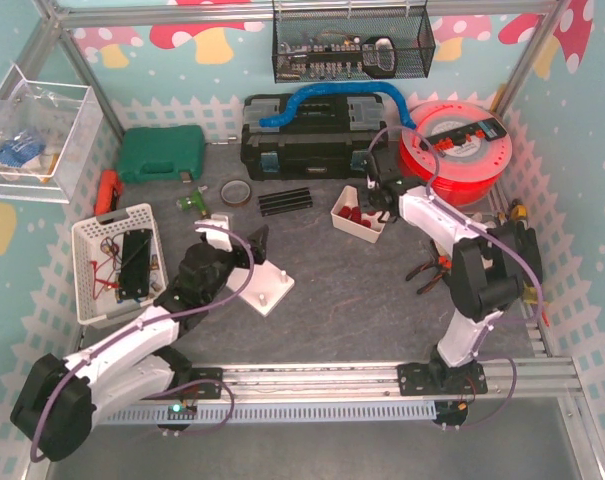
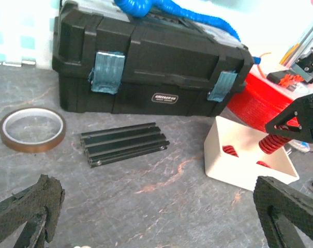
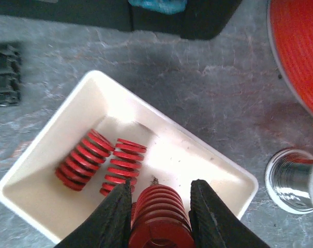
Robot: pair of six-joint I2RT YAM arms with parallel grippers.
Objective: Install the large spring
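Note:
My right gripper point(image 3: 161, 206) is shut on the large red spring point(image 3: 159, 219), holding it upright just above the white bin point(image 3: 218, 155). Three more red springs point(image 3: 84, 160) lie on the bin's floor. In the left wrist view the held spring point(image 2: 272, 142) hangs from the right gripper point(image 2: 296, 121) over the bin point(image 2: 239, 170). My left gripper point(image 2: 159, 217) stands wide open with nothing between its fingers point(image 2: 27, 212). In the top view it point(image 1: 237, 243) hovers by the white plate with pegs point(image 1: 265, 285), left of the bin point(image 1: 354, 222).
A black toolbox point(image 1: 312, 140) with a blue hose stands at the back. Beside it are a red filament spool point(image 1: 457, 150), a tape ring point(image 2: 32, 129) and black rails point(image 2: 122, 143). A white basket point(image 1: 117, 260) sits left. A metal cylinder point(image 3: 291, 181) stands right of the bin.

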